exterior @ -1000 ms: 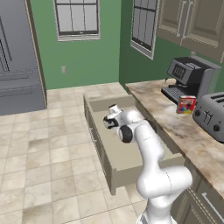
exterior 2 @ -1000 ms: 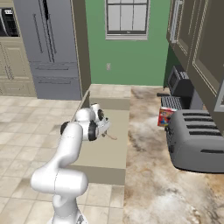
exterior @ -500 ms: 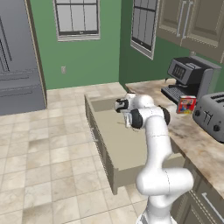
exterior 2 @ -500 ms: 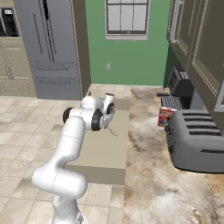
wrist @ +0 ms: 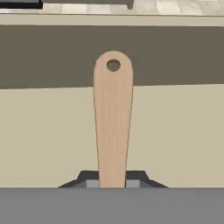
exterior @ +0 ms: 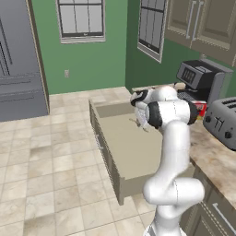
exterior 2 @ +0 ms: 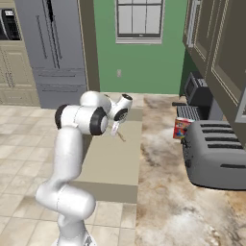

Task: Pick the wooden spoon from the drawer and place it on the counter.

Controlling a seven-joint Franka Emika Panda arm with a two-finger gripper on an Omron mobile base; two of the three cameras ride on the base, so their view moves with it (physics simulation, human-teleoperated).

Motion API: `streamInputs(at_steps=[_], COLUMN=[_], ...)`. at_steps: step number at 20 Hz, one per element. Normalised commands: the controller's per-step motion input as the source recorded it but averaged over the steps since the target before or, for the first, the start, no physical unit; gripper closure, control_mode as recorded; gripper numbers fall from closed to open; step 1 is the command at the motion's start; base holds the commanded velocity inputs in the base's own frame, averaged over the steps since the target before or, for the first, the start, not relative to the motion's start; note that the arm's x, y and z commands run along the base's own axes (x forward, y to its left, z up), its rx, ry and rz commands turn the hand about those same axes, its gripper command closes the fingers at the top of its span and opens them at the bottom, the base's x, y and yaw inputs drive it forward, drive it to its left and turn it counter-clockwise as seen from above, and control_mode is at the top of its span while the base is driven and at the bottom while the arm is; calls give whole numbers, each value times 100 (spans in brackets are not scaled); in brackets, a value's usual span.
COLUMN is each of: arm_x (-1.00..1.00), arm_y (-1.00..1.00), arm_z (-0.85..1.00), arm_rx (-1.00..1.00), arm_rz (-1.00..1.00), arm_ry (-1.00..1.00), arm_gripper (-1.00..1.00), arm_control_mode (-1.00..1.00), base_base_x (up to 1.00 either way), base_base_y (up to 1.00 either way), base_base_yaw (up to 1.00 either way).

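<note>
Wooden spoon (wrist: 113, 118): handle end with hanging hole visible in hand view; bowl end hidden below the gripper (wrist: 113, 183) fingertips. Reads as a thin sliver in both base views, shape not discernible.
Drawer (exterior: 120, 143): right side hidden behind the arm in left base view.
Toaster (exterior 2: 216, 153): cut by right edge.
Red box (exterior 2: 181, 128): label too small to read.

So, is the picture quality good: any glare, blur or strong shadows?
Hand view: the wooden spoon is sharp and evenly lit, without glare; the drawer wall behind it is darker. Right base view: the counter shows pale, soft patches and a soft shadow beside the toaster.
</note>
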Motion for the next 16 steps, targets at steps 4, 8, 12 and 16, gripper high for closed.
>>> streamInputs(at_steps=[4,8,12,16], arm_x=[-100,-100,-99,-64], arm_y=[-1,-18,-38,-69], arm_z=[100,100,100,98], arm_rx=[6,3,0,-9], arm_rz=[5,0,-9,-22], arm_ry=[-20,-17,-4,0], arm_gripper=[100,100,100,100], arm_control_mode=[-100,-100,-100,-100], base_base_x=[0,0,0,0], base_base_y=[0,0,0,0], base_base_yaw=[0,0,0,0])
